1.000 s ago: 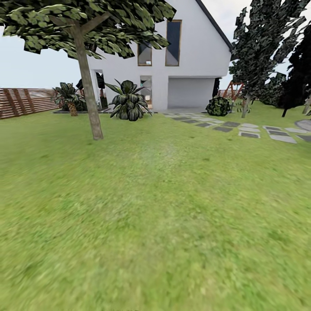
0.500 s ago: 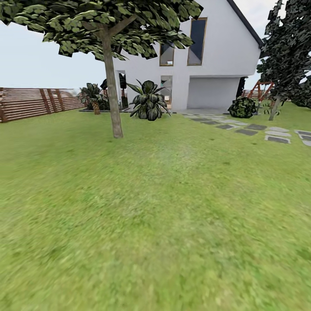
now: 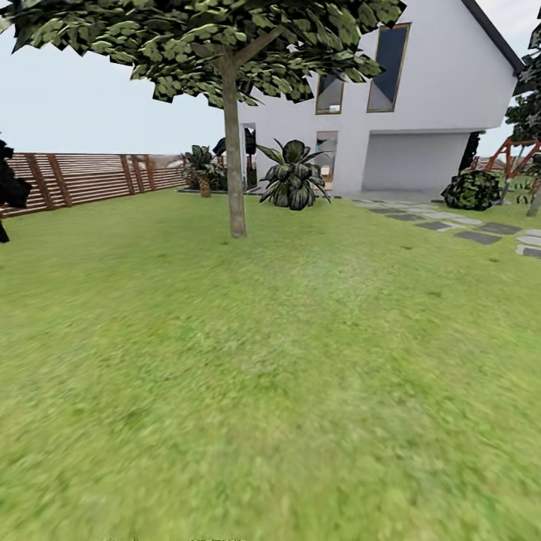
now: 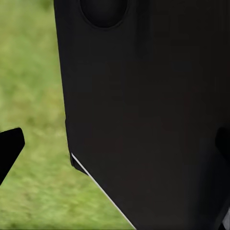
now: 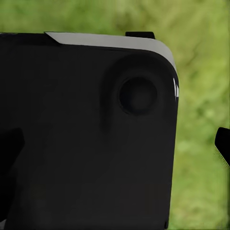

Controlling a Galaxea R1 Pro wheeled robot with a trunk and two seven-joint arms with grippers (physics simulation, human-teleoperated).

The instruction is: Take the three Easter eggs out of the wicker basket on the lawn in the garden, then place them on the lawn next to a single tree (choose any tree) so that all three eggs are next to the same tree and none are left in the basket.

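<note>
robot in transit: pale bare-trunked leafy tree (image 3: 234, 173) at 11 o'clock on mottled green lawn (image 3: 285, 391); gripper states can't be told (dark housing blocks wrist views); risk: wandering off, no basket sighted.

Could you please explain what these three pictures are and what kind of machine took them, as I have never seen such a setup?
These are simulator renders from a wheeled robot with a trunk and two arms, steered remotely by a person.

The large picture comes from a camera on the robot's head. It looks across a lawn toward a tree with a bare pale trunk and leaves high up. Behind it stand a white house, a brown slatted fence, some leafy plants and grey stepping stones.

The two small pictures come from cameras near the end of each arm. Each faces a dark body panel of the robot at close range, with blurred grass beside it; the right one shows the same kind of panel. The dark tips at the edges may be the jaws, but I cannot tell whether they are open or hold anything.

No eggs or basket appear here.
</note>
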